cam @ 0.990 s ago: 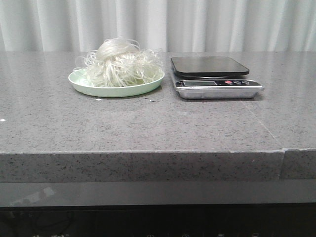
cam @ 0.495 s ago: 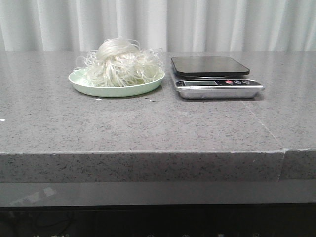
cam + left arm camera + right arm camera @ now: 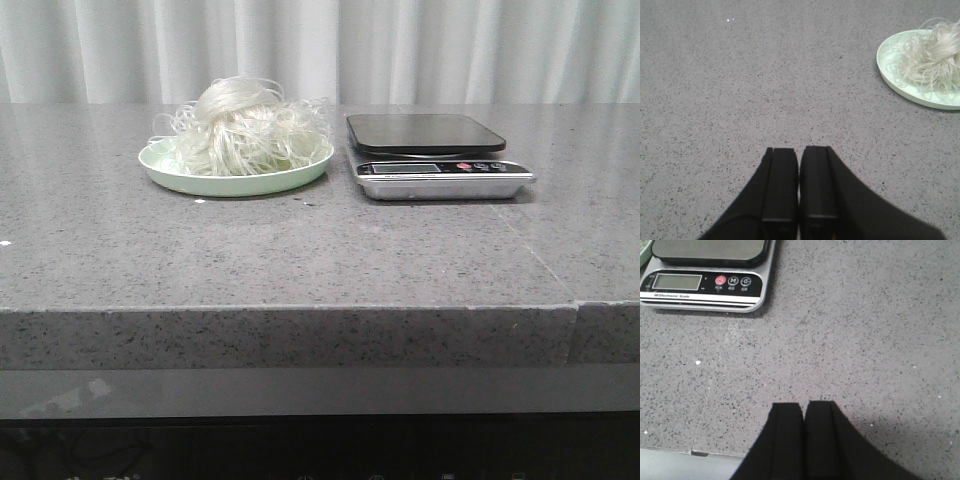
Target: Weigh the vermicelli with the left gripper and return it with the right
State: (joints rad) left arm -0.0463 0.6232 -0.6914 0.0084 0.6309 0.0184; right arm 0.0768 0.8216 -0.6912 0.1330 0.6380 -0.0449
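Whitish, translucent strands make up the vermicelli [image 3: 243, 128], a fluffy tangled mound heaped on a pale green plate [image 3: 170, 172] toward the far side of a speckled grey stone table [image 3: 300, 250]. The mound is roughly round and domed, with no clear long axis and no particular heading; loose curls spill outward toward the plate's rim on all sides. Just beside the plate, on the robot's right, sits a kitchen scale [image 3: 440, 168] with a dark, bare weighing platform and a silver front panel holding a display and small buttons. Plate and scale are near each other but not touching.

Neither arm shows in the front view. In the left wrist view the left gripper [image 3: 799, 167] hovers over bare table with its black fingers pressed together, holding nothing, the plate well off to one side. In the right wrist view the right gripper [image 3: 804, 415] is likewise pressed together and empty, near the table's front edge, with the scale ahead of it.

The task appears to be at its very start: nothing is weighed yet. The next move likely calls for the left gripper to spread, reach the mound, and pinch deep enough that slippery strands lift together.
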